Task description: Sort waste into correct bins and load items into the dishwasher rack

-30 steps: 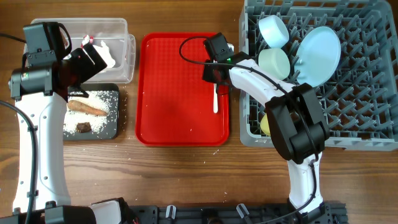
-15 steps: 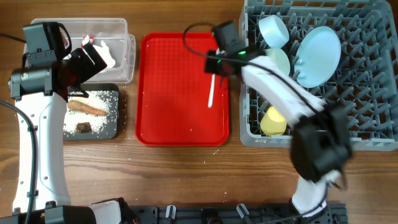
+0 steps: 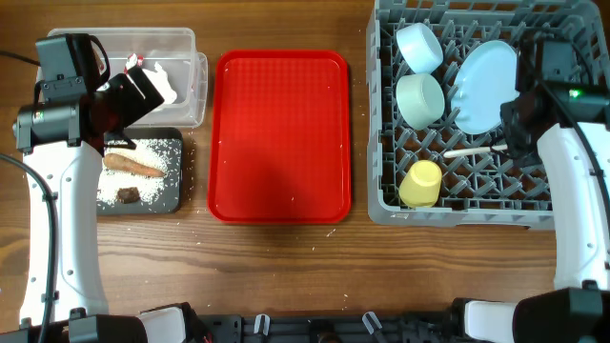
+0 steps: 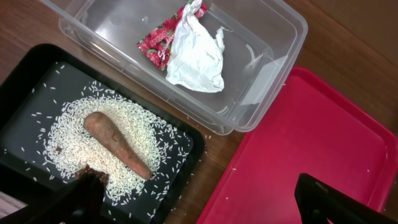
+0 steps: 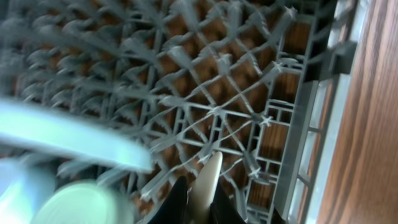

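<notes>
Over the rack's (image 3: 477, 211) right half, our right jaws pinch the white spoon (image 3: 469, 151), long axis pointing left; left jaws wide, idle.

Left arm (image 3: 43, 219) rises at the left edge with its wrist bent inward. Left gripper (image 3: 143, 88) hangs with its fingers (image 4: 84, 193) spread wide and nothing between them. Right arm (image 3: 572, 191) extends forward along the right edge. Right gripper (image 3: 505, 145) is clamped on a spoon (image 5: 206, 180) handle.

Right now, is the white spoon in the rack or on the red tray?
At the rack: the spoon is over it, gripped by the right gripper.
</notes>
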`<state>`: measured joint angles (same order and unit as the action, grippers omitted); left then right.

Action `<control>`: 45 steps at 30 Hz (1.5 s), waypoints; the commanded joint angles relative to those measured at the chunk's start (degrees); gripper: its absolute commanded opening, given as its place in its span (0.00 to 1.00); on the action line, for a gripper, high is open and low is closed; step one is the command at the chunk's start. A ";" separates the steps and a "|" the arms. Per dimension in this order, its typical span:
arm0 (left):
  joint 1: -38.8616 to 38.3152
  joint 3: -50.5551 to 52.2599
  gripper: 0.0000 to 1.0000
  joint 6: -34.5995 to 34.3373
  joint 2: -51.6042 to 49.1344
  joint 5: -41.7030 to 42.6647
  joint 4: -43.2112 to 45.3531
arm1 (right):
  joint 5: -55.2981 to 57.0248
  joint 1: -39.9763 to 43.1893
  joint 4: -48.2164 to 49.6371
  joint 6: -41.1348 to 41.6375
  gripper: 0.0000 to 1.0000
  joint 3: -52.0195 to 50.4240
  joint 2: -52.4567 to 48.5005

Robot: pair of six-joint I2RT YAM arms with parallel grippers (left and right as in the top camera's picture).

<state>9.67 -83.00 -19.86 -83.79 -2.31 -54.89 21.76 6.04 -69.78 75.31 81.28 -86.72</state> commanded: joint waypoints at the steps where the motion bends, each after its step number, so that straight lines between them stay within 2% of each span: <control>1: 0.15 -0.68 1.00 -0.33 -0.15 -0.57 0.15 | 1.38 0.96 5.44 5.22 0.04 -6.95 -0.50; 4: 0.15 -0.68 1.00 -0.33 -0.15 -0.57 0.15 | 1.81 0.96 11.30 5.25 0.04 -12.09 -0.50; 7: 0.15 -0.68 1.00 -0.33 -0.15 -0.57 0.15 | 3.34 0.96 12.48 5.25 0.06 -12.63 -0.50; 8: 0.15 -0.68 1.00 -0.33 -0.15 -0.57 0.15 | 4.00 0.96 12.50 5.18 0.27 -12.63 -0.50; 9: 0.15 -0.68 1.00 -0.33 -0.15 -0.57 0.15 | 4.39 0.96 12.37 3.96 0.73 -12.63 -0.50; 10: 0.15 -0.68 1.00 -0.33 -0.15 -0.57 0.15 | 4.66 0.96 12.35 1.88 0.92 -12.63 -0.48; 11: 0.15 -0.68 1.00 -0.33 -0.15 -0.57 0.15 | 4.83 0.96 12.31 -0.96 1.00 -12.61 -0.48; 15: 0.15 -0.68 1.00 -0.33 -0.15 -0.57 0.15 | 3.74 0.94 10.51 -10.34 1.00 -10.49 2.12; 18: 0.15 -0.68 1.00 -0.33 -0.15 -0.57 0.15 | -6.14 0.90 10.23 -30.42 1.00 -5.44 10.10; 20: 0.15 -0.68 1.00 -0.33 -0.15 -0.57 0.15 | -17.81 0.90 10.38 -45.97 1.00 -3.80 17.55; 22: 0.15 -0.68 1.00 -0.33 -0.15 -0.57 0.15 | -30.64 0.90 8.79 -55.63 1.00 -3.80 25.83; 24: 0.15 -0.68 1.00 -0.33 -0.15 -0.57 0.15 | -33.86 0.90 6.88 -55.67 1.00 -3.80 33.86; 28: 0.15 -0.68 1.00 -0.33 -0.15 -0.57 0.15 | -33.24 0.90 6.01 -56.22 1.00 -3.82 43.21; 33: 0.15 -0.68 1.00 -0.33 -0.15 -0.57 0.15 | -28.15 0.90 -0.81 -65.29 1.00 -3.87 46.58; 36: 0.15 -0.68 1.00 -0.33 -0.15 -0.57 0.15 | -27.89 0.90 0.24 -68.06 1.00 -4.20 46.56; 40: 0.15 -0.68 1.00 -0.33 -0.15 -0.57 0.15 | -27.78 0.87 16.37 -68.28 1.00 -14.40 49.99; 45: 0.15 -0.68 1.00 -0.33 -0.15 -0.57 0.15 | -29.51 -0.04 42.14 -67.65 1.00 -42.97 67.49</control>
<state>9.67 -83.00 -19.86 -83.79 -2.31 -54.94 -7.09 6.94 -34.81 7.86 49.30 -27.16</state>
